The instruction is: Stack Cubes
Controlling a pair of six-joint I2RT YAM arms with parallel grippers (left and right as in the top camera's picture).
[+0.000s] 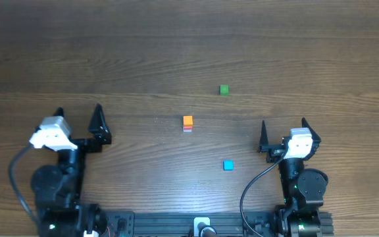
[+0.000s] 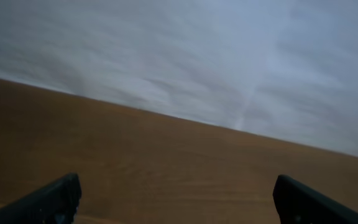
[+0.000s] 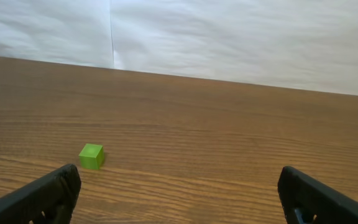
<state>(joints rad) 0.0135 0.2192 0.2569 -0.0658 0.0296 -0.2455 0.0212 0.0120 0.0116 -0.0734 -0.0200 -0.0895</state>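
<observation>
At the left of the dark wood-grain table (image 1: 176, 39), the left arm's black two-finger gripper (image 1: 78, 109) stands near its base with its fingers spread wide and nothing between them; its own wrist view shows the left gripper (image 2: 179, 211) released over bare brown tabletop with a pale grey backdrop (image 2: 229, 56) behind. Near the middle of the table, well apart from both arms, sits a small orange cube (image 1: 187, 120). A thin paler sliver shows at its near edge, as if another block lies under it, but what it is cannot be told. To its right and farther from the arm bases lies a small bright green cube (image 1: 224, 89), alone on the wood. Closer to the bases, also right of the orange cube, is a small light blue cube (image 1: 227, 165), just left of the right arm. At the right, the right arm's black two-finger gripper (image 1: 283, 122) is likewise spread open and grasps nothing. In its wrist view the right gripper (image 3: 179, 202) faces the green cube (image 3: 92, 155), which rests flat on the table ahead of one finger and apart from it, with a white backdrop (image 3: 241, 37) beyond.
</observation>
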